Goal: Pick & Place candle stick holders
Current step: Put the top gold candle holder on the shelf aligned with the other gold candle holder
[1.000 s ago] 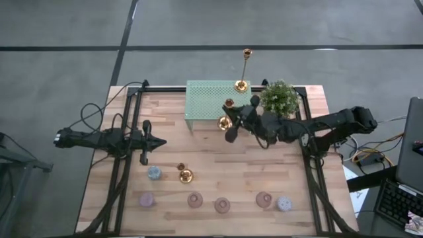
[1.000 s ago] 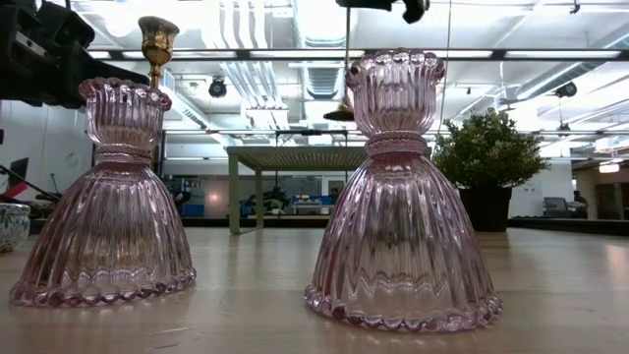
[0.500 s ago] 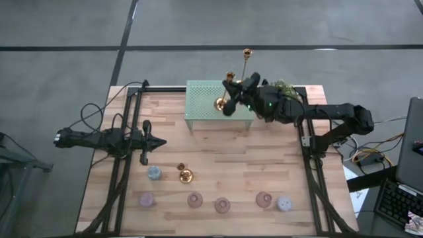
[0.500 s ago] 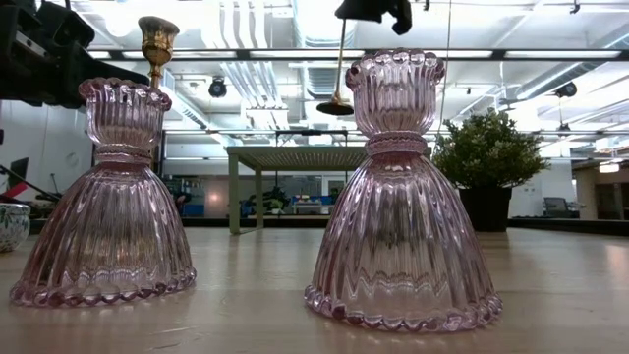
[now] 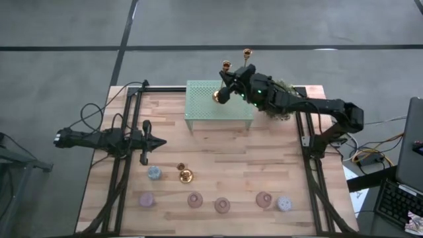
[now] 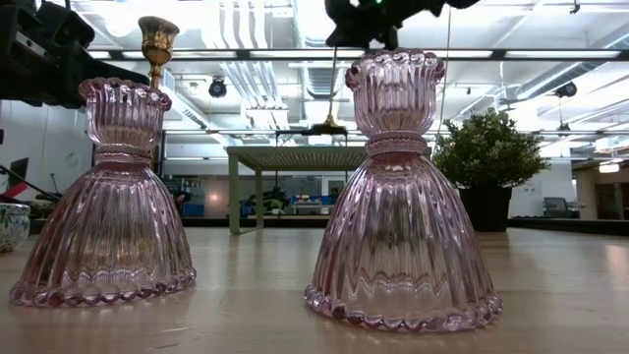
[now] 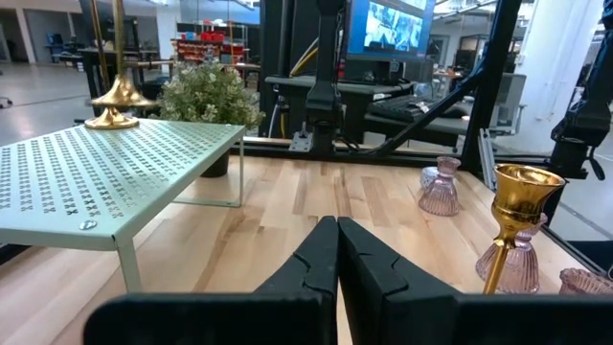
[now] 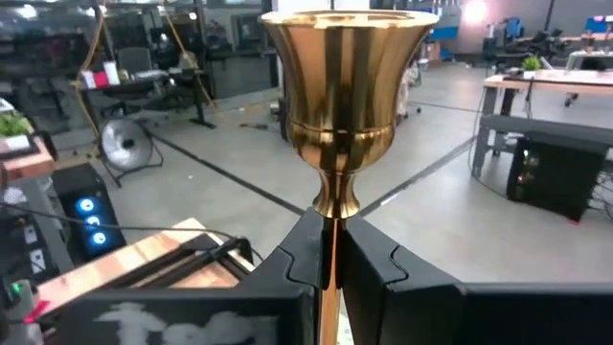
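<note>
Right gripper (image 5: 227, 84) over the far edge of the pale green perforated metal shelf (image 5: 205, 109) — jaws clamped on the stem of a slim gold candlestick (image 8: 337, 105). Tallest gold candlestick (image 5: 246, 58) beside it; shortest one (image 5: 185, 174) on the wooden bench (image 5: 218, 165). Left gripper (image 5: 158, 141) — jaws shut, empty, at bench left.

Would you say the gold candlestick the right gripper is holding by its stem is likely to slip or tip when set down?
Probably slippery: the right gripper pinches only the thin polished stem of the gold candlestick. Likely top-heavy and tippy: a wide cup sits high above a small flared base. It looks like rigid metal, so it shouldn't bend.
</note>
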Tool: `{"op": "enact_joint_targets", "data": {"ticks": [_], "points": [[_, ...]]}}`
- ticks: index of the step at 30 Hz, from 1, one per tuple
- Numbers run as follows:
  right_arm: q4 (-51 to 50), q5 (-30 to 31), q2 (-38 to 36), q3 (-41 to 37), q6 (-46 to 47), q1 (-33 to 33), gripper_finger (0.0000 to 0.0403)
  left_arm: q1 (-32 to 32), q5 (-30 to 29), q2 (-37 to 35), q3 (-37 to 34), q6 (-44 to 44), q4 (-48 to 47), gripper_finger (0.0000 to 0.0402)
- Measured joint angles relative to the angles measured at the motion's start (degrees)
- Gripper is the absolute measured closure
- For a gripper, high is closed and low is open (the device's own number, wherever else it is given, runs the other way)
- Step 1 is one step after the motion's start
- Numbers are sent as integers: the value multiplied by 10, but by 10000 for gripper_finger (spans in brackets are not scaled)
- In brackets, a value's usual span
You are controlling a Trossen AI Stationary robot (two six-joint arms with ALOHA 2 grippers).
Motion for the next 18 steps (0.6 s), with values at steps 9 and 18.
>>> {"op": "enact_joint_targets", "data": {"ticks": [9, 18], "points": [[-18, 1, 59, 51, -3, -34, 385, 0, 0, 0, 0, 0, 0, 392], [-12, 2, 77, 64, 10, -62, 385, 0, 0, 0, 0, 0, 0, 392]]}}
